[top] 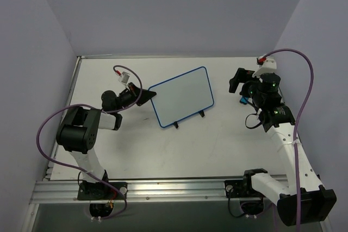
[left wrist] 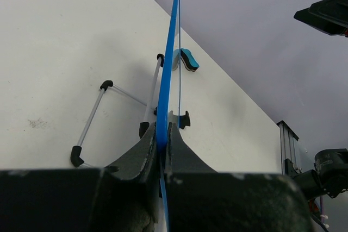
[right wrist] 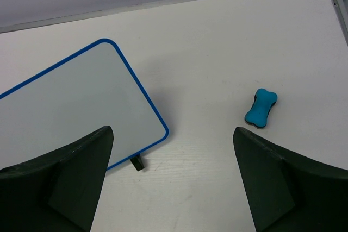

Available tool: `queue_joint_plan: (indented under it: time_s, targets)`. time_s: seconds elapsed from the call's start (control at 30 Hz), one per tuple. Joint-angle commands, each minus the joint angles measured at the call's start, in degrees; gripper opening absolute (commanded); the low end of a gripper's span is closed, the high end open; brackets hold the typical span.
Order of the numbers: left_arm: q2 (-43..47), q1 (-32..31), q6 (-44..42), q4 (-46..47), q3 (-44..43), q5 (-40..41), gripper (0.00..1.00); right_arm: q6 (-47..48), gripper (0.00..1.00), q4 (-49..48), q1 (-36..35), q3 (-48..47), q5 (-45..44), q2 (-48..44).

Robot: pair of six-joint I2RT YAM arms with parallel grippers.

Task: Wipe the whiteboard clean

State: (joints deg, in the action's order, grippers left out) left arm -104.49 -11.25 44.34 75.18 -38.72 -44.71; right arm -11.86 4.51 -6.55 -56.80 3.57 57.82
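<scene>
The whiteboard (top: 182,97) stands tilted mid-table on two small black feet, with a thin blue rim and a blank white face. My left gripper (top: 148,97) is shut on its left edge. In the left wrist view the board (left wrist: 168,69) runs edge-on between my closed fingers (left wrist: 163,134). My right gripper (top: 239,82) hovers to the right of the board, open and empty (right wrist: 172,131). The board's right corner (right wrist: 81,96) and one foot (right wrist: 137,162) show there. The small blue eraser (right wrist: 261,108) lies on the table to the right, partly hidden under my right arm (top: 243,100). It also shows in the left wrist view (left wrist: 187,60).
A wire stand with black tips (left wrist: 89,120) sits behind the board. Grey walls close the table (top: 228,145) at the left, back and right. An aluminium rail (top: 163,188) runs along the near edge.
</scene>
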Motion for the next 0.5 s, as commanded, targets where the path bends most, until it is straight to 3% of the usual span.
queue_joint_plan:
  time_s: [0.0,0.23,0.37,0.4,0.47]
  targets:
    - [1.3,1.4,-5.7,15.3,1.1,1.0,0.02,1.0,0.88,-2.1,-0.7,-1.7,0.7,-1.4]
    - [1.6,1.4,-4.5,15.3,1.0,0.5,0.04,0.9,0.93,-2.2,-0.7,-1.7,0.6,-1.7]
    - [1.3,1.4,-4.3,15.3,1.9,1.9,0.19,0.9,0.93,-2.1,-0.7,-1.4,0.5,-2.1]
    - [1.5,1.4,-4.3,15.3,2.2,2.3,0.28,0.9,0.93,-2.0,-0.7,-1.4,0.5,-2.1]
    - [1.8,1.4,-4.6,15.3,2.9,3.1,0.32,0.9,0.93,-2.0,-0.7,-1.3,0.5,-2.4]
